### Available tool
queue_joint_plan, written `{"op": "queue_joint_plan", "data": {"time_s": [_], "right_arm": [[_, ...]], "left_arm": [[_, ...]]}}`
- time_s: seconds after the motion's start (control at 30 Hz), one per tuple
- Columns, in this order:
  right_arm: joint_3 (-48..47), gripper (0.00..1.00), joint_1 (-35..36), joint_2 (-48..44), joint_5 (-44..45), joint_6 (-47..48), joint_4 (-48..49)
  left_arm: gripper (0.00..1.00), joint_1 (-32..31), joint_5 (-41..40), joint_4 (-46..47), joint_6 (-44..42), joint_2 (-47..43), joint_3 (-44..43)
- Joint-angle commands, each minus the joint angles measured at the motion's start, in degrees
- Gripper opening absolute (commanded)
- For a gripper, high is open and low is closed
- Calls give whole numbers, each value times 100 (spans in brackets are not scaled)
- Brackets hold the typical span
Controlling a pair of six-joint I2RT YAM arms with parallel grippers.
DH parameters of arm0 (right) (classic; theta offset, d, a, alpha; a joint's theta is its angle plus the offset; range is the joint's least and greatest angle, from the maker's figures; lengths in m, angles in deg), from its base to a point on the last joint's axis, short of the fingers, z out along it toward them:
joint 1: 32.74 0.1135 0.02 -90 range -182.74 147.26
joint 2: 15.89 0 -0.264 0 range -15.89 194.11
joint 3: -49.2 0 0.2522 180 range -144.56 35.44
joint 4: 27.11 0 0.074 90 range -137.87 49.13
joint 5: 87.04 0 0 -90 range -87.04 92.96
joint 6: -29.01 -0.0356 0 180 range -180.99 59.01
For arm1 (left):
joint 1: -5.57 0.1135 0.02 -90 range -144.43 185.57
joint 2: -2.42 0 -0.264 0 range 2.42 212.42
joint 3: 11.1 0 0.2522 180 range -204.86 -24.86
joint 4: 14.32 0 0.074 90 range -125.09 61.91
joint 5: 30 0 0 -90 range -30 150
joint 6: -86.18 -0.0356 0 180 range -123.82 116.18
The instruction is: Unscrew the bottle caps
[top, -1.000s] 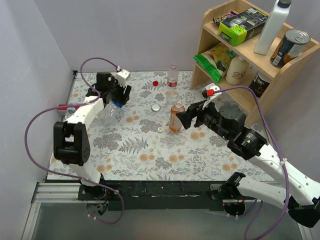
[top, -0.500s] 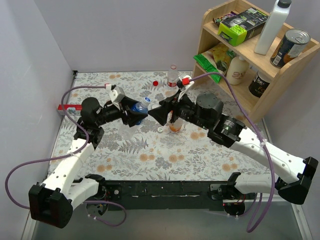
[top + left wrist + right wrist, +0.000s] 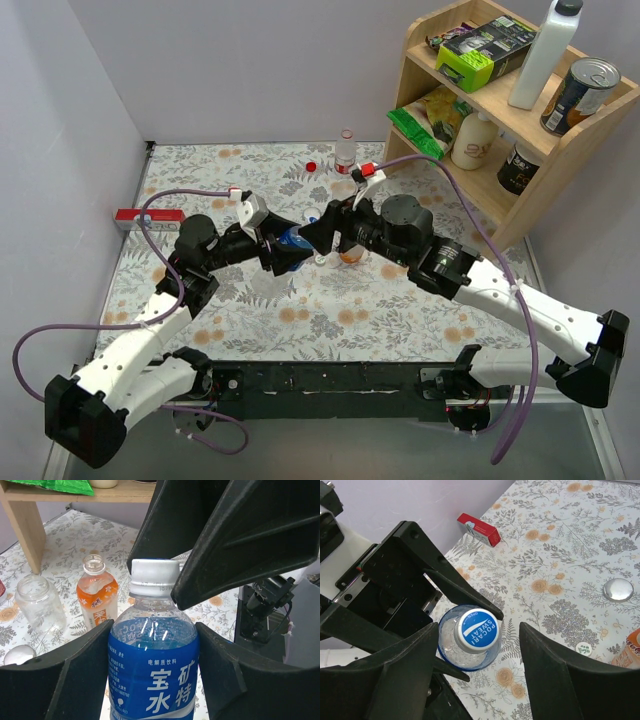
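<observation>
My left gripper (image 3: 283, 250) is shut on the blue-labelled bottle (image 3: 152, 670) and holds it above the table; its fingers (image 3: 60, 680) press both sides of the label. The bottle's bluish-white cap (image 3: 479, 630) is on. My right gripper (image 3: 480, 650) is open, its fingers (image 3: 560, 665) straddling the cap with a gap on each side. The orange-liquid bottle (image 3: 97, 600) stands uncapped beside the squat clear bottle (image 3: 39, 602). The clear bottle with the red label (image 3: 346, 150) stands at the back, the red cap (image 3: 311, 166) to its left. The silver-white cap (image 3: 618, 589) and white cap (image 3: 583, 649) lie loose.
A wooden shelf (image 3: 480, 110) with cans, packets, a tall white bottle and a cream bottle stands at the back right. A red box (image 3: 135, 214) lies at the table's left edge. The floral tabletop (image 3: 300, 310) is walled on the left and back.
My left arm has carried the blue-labelled bottle from the back left toward the middle. My right gripper has swung left and now straddles the bottle's cap.
</observation>
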Motion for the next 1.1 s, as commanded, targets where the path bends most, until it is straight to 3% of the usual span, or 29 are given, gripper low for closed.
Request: {"op": "queue_joint_plan", "data": {"time_s": [0.0,0.43,0.67,0.73,0.77,0.83,0.87,0.93,0.97,1.07], "right_arm": [[159,70,-8,-315,87,-193,277],[511,58,-122,-306,-389,-510,1131],[617,42,-149,-315,-372,-554,1324],[634,31,-149,-324,-363,-554,1368],[652,19,-149,-324,-363,-554,1386],[669,9,-157,-333,-345,-580,1386],[696,2,-157,-333,-328,-597,1395],[731,1,-158,-376,-328,-615,1430],[757,1,-157,-394,-319,-615,1482],[775,1,-157,-464,-284,-633,1500]], "left_arm": [[47,-108,-165,205,60,-127,103],[46,-187,11,293,87,-127,165],[46,-204,116,302,52,-110,173],[46,-222,177,302,34,-110,173],[46,-222,195,293,25,-118,173],[47,-231,248,302,8,-118,173],[50,-239,257,293,-10,-119,182],[59,-248,266,302,-54,-101,200],[73,-248,274,276,-115,-84,200],[91,-248,292,171,-264,-13,191]]}}
